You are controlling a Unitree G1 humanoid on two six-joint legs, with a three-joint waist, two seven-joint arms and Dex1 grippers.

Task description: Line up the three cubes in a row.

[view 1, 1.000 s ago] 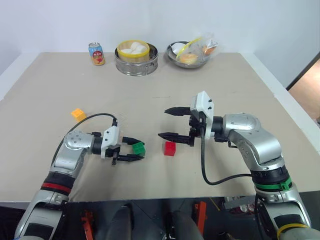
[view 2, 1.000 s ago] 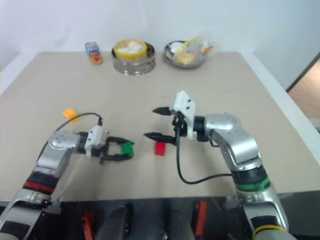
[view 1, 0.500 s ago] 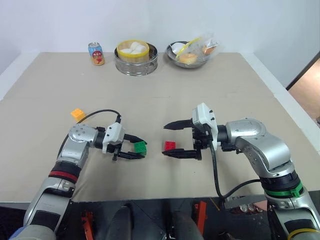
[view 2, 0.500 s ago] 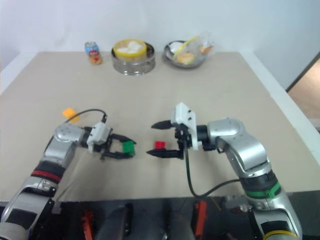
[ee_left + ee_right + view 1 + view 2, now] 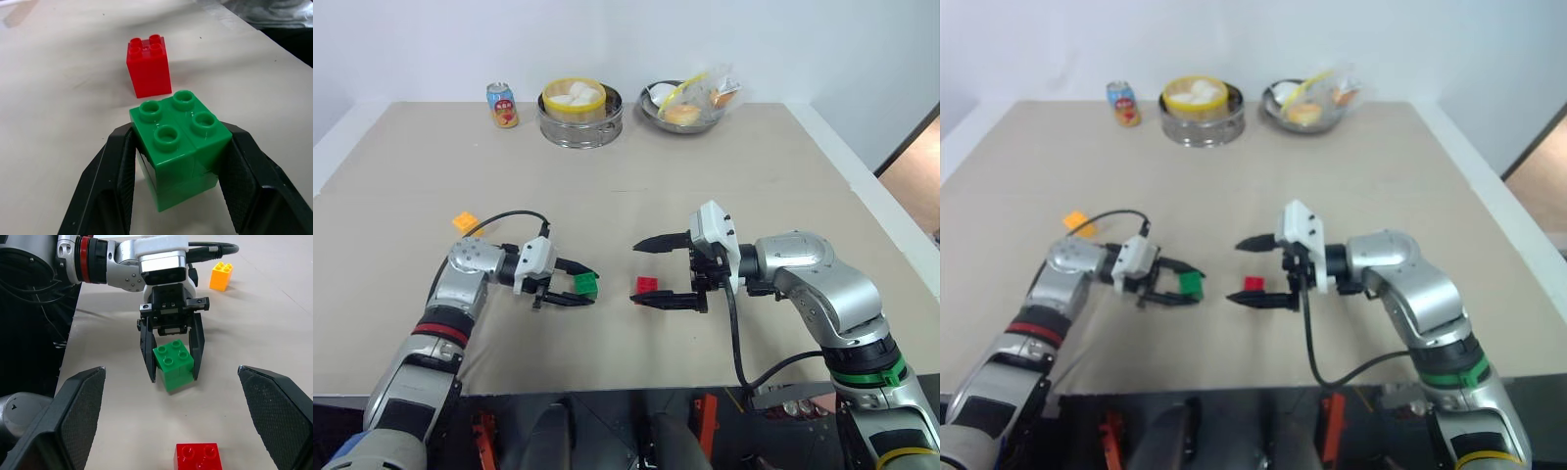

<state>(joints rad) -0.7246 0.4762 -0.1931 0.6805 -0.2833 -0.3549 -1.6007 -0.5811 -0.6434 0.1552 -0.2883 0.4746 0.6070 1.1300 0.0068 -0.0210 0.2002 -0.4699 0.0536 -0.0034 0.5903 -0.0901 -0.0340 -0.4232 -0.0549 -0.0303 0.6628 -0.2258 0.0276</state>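
My left gripper (image 5: pixel 576 285) is shut on the green cube (image 5: pixel 586 285), holding it by two sides at or just above the table (image 5: pixel 754 166), studs up. The red cube (image 5: pixel 646 286) stands on the table a short way to its right. Around it is my right gripper (image 5: pixel 642 274), open wide, with one finger beyond the red cube and one nearer, touching neither side. The orange-yellow cube (image 5: pixel 465 221) lies apart at the left, behind my left arm. In the right wrist view the green cube (image 5: pixel 173 361) sits between the left gripper's fingers (image 5: pixel 149 357), with the red cube (image 5: pixel 198 458) nearer.
At the table's far edge stand an orange drink can (image 5: pixel 502 105), a metal steamer with white buns (image 5: pixel 579 111) and a metal bowl of wrapped food (image 5: pixel 689 102). A black cable loops from each wrist. The table's near edge runs just below both arms.
My right gripper came down and nearer, staying open, so its fingers now stand on either side of the red cube. The left gripper kept its hold on the green cube and barely shifted.
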